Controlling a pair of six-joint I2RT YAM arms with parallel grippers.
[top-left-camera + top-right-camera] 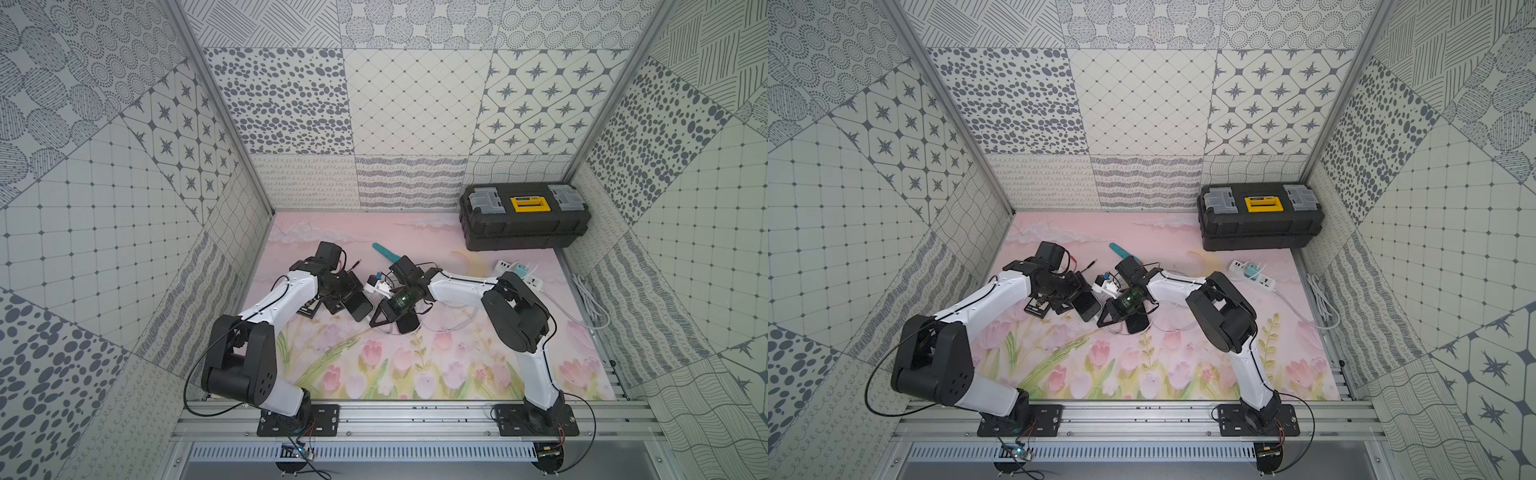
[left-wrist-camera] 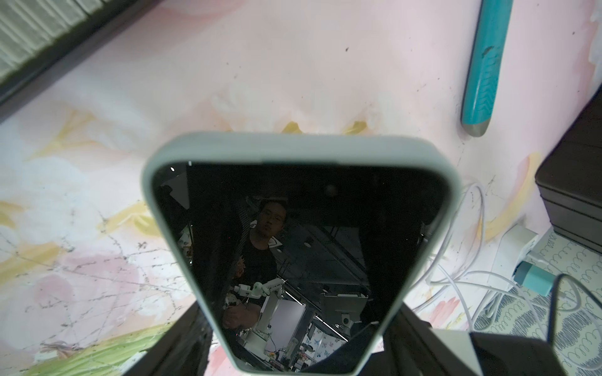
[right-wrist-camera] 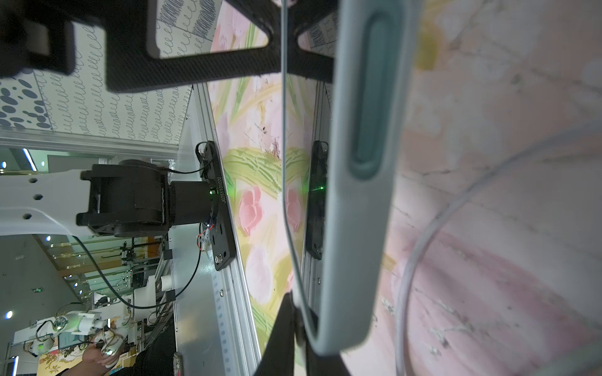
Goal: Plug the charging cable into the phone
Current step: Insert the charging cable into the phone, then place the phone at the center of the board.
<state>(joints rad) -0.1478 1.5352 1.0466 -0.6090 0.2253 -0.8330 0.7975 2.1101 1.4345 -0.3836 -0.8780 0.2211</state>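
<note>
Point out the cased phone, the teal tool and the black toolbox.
black-screened phone in a pale grey case (image 2: 299,247): left wrist view, middle of the screen.
teal ribbed handheld tool (image 2: 487,65): left wrist view, mid-body.
black plastic toolbox with yellow handle (image 1: 524,218): in a top view, lid below the handle.

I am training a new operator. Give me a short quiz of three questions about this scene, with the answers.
1. True or false: the black toolbox stands open.
2. What does the left gripper hold? A) the phone B) a mug C) a spoon
3. Which gripper is shut on the thin white cable?
Key: 1 false, its lid is closed; 2 A; 3 the right gripper.
</note>
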